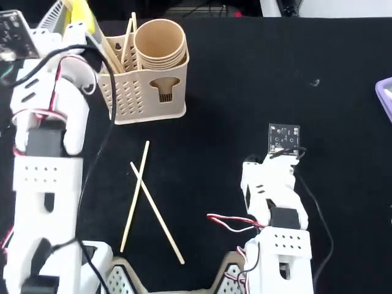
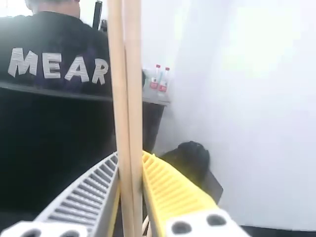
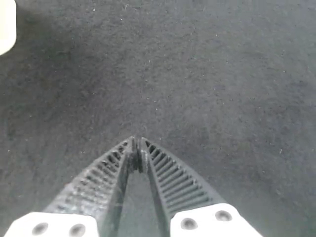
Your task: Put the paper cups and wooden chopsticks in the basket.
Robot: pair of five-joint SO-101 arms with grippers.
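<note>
The left fingers (image 2: 168, 187) are pinched on two upright chopsticks (image 2: 126, 123) at the left end of the basket (image 1: 147, 101), where stacked cups (image 1: 160, 40) are held. Two loose chopsticks (image 1: 135, 196) are crossed on the worktop (image 1: 245, 79). The right fingers (image 3: 170, 177) are pressed together, empty.

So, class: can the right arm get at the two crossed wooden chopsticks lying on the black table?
Probably yes: the crossed wooden chopsticks lie in the open, with nothing between them and the right hand, which is shut and would have to open first.
</note>
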